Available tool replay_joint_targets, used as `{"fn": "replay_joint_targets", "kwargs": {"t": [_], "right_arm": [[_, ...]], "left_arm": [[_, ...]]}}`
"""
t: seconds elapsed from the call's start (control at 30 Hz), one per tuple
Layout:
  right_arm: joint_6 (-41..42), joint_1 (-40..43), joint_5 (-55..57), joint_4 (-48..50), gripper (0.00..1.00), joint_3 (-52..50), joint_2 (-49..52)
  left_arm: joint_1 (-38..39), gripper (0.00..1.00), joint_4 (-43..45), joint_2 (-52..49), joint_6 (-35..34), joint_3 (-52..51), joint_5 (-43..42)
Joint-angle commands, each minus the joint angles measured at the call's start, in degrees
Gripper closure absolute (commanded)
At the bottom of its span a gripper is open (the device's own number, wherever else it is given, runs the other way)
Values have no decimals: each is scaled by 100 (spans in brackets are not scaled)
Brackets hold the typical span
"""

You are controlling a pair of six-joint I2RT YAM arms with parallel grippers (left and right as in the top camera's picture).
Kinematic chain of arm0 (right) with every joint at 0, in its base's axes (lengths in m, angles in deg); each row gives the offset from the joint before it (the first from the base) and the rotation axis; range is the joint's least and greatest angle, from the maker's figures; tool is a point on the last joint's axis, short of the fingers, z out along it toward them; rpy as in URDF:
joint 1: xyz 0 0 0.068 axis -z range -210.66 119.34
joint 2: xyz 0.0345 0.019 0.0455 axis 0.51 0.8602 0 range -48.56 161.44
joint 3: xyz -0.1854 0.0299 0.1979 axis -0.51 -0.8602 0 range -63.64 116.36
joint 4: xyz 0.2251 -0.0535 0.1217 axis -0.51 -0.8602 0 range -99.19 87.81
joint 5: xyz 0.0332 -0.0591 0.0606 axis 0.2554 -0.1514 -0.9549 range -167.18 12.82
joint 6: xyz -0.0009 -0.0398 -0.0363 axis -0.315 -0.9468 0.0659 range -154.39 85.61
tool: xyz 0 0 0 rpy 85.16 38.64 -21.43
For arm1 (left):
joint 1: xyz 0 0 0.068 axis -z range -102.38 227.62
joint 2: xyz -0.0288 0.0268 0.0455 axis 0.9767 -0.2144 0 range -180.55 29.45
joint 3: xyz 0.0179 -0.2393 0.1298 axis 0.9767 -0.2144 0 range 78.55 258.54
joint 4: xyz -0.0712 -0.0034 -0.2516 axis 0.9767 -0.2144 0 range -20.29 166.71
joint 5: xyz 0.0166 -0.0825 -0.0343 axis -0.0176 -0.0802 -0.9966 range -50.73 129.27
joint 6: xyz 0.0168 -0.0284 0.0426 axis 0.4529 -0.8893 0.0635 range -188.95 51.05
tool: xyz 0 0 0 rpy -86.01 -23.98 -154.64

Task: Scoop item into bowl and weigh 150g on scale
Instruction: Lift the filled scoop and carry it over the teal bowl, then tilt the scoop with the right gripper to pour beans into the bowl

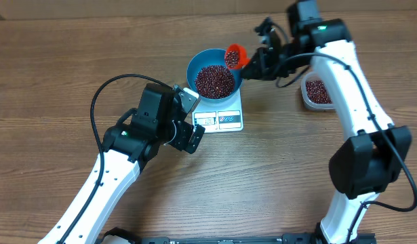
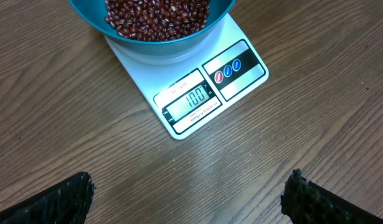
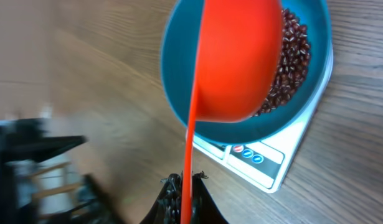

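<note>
Two grippers, one bowl, one scale, one scoop and one tub are counted from overhead. One blue bowl (image 1: pixel 214 71) of red-brown beans (image 1: pixel 214 82) sits on the far half of the white scale (image 1: pixel 225 119). The right gripper (image 1: pixel 252 62) holds the orange scoop (image 1: pixel 234 55), some beans in it, at the bowl's far right rim. One clear tub (image 1: pixel 317 93) with more beans stands well right. The left gripper (image 1: pixel 192 119) sits just left of the scale, jaws wide, empty. Left wrist view: two black fingertips (image 2: pixel 60 199) spread far apart over bare table (image 2: pixel 191 174); the display reads 100. Right wrist view: jaws clamped on the scoop's thin handle, its cup over the bowl.
</note>
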Motion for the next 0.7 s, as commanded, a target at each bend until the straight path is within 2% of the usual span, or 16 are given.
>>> {"fn": "replay_joint_targets", "kwargs": {"t": [0.0,0.37,0.47,0.67], "right_arm": [[433,-457,1716,142,96,221,2],[514,-1832,5589,337,96,238,2],[511,-2039,6063,378,96,238,2],[470,-2098,6033,415,96,238,2]], "left_arm": [[37,1,22,-44,-35,-20,28],[37,0,22,-44,-35,-20,31],[37,0,22,-44,-35,-20,31],[37,0,22,-44,-35,-20,28]]}}
